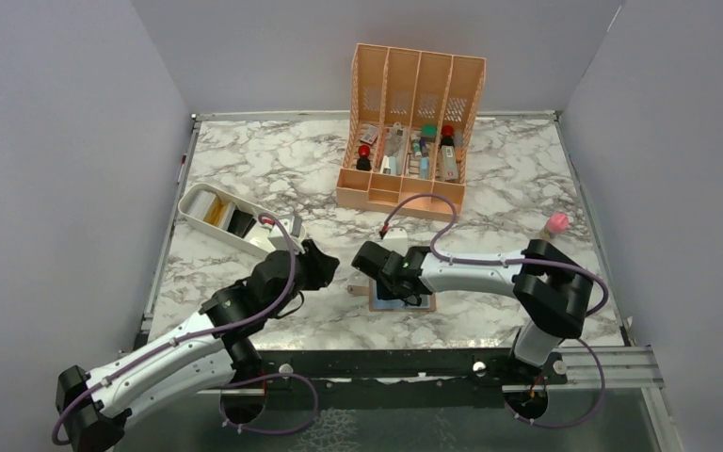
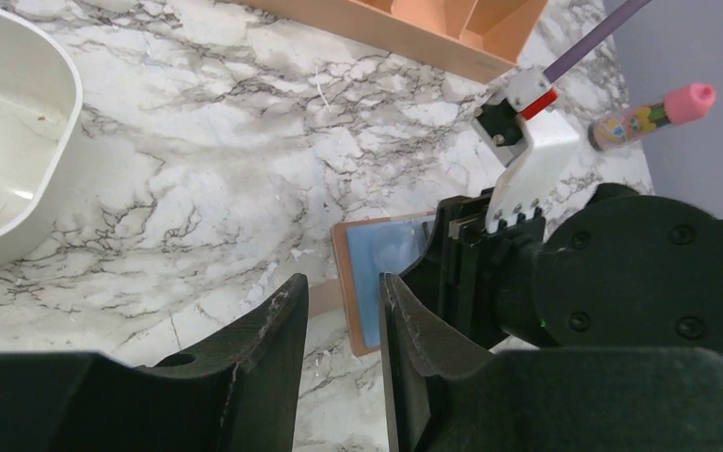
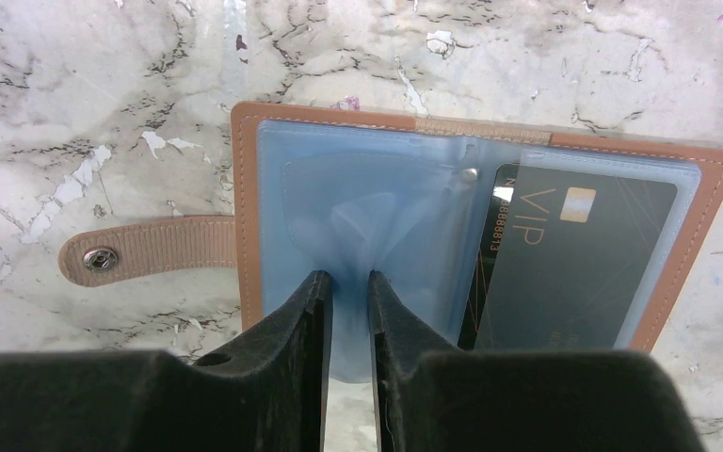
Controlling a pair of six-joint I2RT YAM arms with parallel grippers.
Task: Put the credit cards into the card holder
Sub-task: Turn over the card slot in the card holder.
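the marble table (image 1: 245, 160) carries a tall peach organizer (image 1: 414, 94) at the back, its compartments holding small items. a white tray (image 1: 188, 202) lies at the left. both arms reach in toward the middle. the card holder (image 3: 367, 188) lies open flat on the table near the front edge, in front of the organizer, its light blue sleeves facing up and its snap tab (image 3: 151, 250) stretched out to one side. a black card (image 3: 574, 264) marked vip sits slightly tilted in the sleeve on the far side from the tab. a pink-capped pen (image 2: 650, 113) lies off to the right. the right fingers (image 3: 315, 311) stand close together with a narrow gap, tips down on the empty blue sleeve, which puckers toward them; i cannot tell whether they grip it. the left fingers (image 2: 287, 306) are slightly apart, with nothing between them, well above the table near the holder's tab side.
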